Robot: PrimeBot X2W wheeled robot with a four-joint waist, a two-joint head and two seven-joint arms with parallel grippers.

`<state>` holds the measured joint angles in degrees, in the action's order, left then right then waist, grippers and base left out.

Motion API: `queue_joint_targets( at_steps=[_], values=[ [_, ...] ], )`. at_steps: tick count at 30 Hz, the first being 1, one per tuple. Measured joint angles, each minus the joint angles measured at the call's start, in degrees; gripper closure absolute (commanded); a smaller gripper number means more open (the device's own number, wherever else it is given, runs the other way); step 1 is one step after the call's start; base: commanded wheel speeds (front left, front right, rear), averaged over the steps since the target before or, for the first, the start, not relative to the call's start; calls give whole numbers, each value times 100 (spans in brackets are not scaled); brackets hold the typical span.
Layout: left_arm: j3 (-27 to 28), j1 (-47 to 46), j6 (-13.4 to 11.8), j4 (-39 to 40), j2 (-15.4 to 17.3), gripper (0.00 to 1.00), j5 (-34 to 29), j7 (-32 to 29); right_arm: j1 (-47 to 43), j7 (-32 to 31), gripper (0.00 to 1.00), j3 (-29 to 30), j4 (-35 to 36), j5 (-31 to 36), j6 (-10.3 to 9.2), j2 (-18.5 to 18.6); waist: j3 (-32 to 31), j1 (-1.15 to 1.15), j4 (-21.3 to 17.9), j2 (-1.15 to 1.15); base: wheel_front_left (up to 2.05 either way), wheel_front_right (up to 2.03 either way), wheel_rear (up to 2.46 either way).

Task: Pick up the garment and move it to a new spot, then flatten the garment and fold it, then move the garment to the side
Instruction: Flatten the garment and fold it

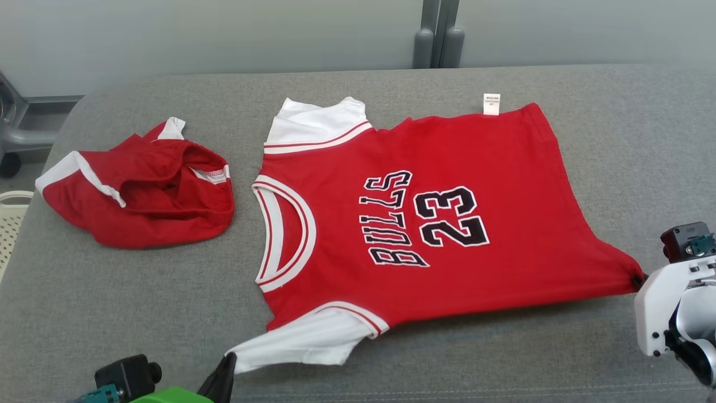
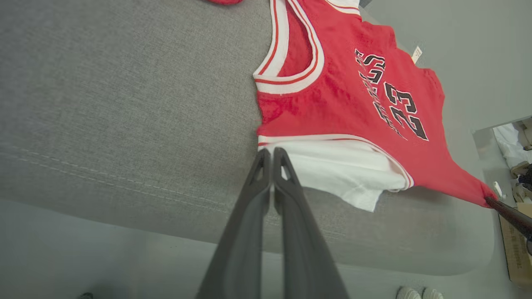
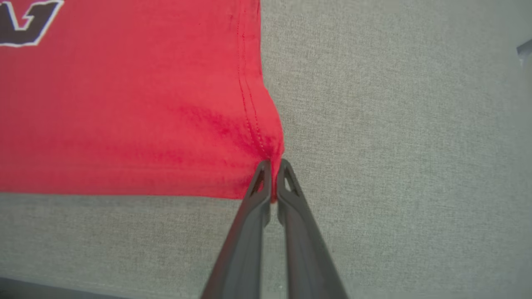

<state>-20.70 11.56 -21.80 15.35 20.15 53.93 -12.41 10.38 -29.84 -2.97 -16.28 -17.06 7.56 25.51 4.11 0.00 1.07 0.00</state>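
The garment [image 1: 475, 168] is a red jersey with white sleeves and black "BULLS 23" print, spread flat on the grey padded table [image 1: 503, 358], collar to the left. My left gripper [image 1: 228, 361] is at the near left, shut on the corner of the near white sleeve [image 1: 302, 338]. In the left wrist view the left gripper [image 2: 271, 152] pinches the edge of that sleeve [image 2: 341, 170]. My right gripper [image 1: 639, 280] is shut on the near hem corner at the right. The right wrist view shows the right gripper [image 3: 272, 165] with red cloth of the garment [image 3: 124, 104] between its tips.
A crumpled pair of red and white shorts [image 1: 140, 193] lies left of the jersey. A white basket [image 1: 10, 224] stands off the table's left edge. A cardboard box [image 2: 515, 249] and a person's shoes [image 2: 415, 293] are on the floor beyond the near edge.
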Motion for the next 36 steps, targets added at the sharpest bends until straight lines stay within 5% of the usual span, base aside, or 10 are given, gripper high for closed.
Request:
queue_joint_targets(
  at_steps=[10, 18, 36],
  values=[
    [-29, 409, -266, 610, 293, 100, 197, -521, -615, -235, 100, 280, 485, 45, -1, -257, 6, 0, -65, 0, 0, 0, 0],
    [5, -121, -190, 644, 167, 100, 282, -570, -530, -104, 100, 509, 642, 92, -2, -583, 45, 0, -119, 0, 0, 0, 0],
    [-492, -3025, 216, -1450, -281, 100, -257, -944, 1129, 165, 100, 566, -126, 325, -3, -980, 733, 0, -146, 0, 0, 0, 0]
  ],
)
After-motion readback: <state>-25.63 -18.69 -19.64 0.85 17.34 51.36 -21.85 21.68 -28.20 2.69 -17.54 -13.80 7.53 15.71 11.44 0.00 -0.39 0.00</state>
